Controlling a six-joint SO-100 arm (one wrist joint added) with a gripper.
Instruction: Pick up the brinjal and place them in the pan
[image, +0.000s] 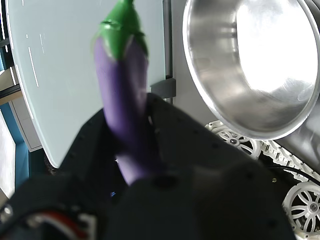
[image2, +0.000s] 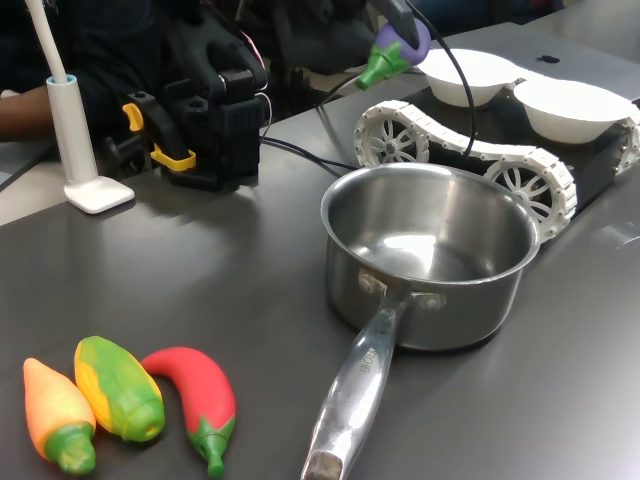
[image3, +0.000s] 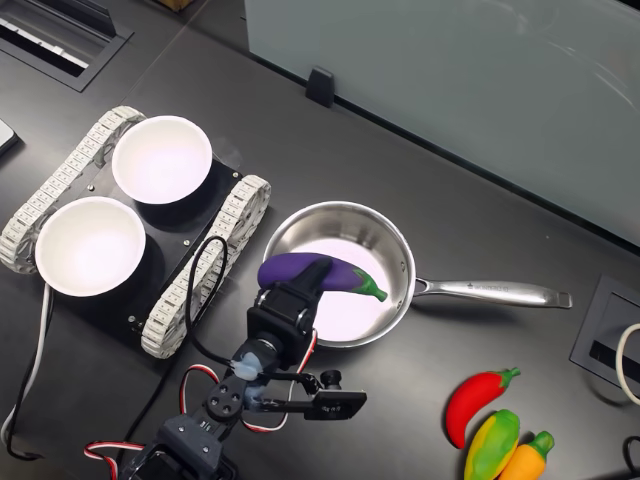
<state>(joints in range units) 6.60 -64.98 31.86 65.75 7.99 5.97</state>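
1. Clearly, we see the gripper (image3: 300, 285) clamped around the brinjal (image3: 318, 273), which hangs in the air over the pan (image3: 385, 240) in the second exterior view, its green cap pointing toward the pan's handle side.
2. Only the first exterior view gives us the height: the brinjal (image2: 400, 50) sits well above the pan (image2: 430, 262), which stands on the bench (image2: 180, 260).
3. Only the wrist view shows us the grip up close: the gripper (image: 150, 145) closes on the brinjal's (image: 122, 95) lower half, the stem end sticking out beside the pan (image: 252, 65).
4. Near the pan's handle we see a red chilli (image2: 195, 395) and corn (image2: 118, 388).
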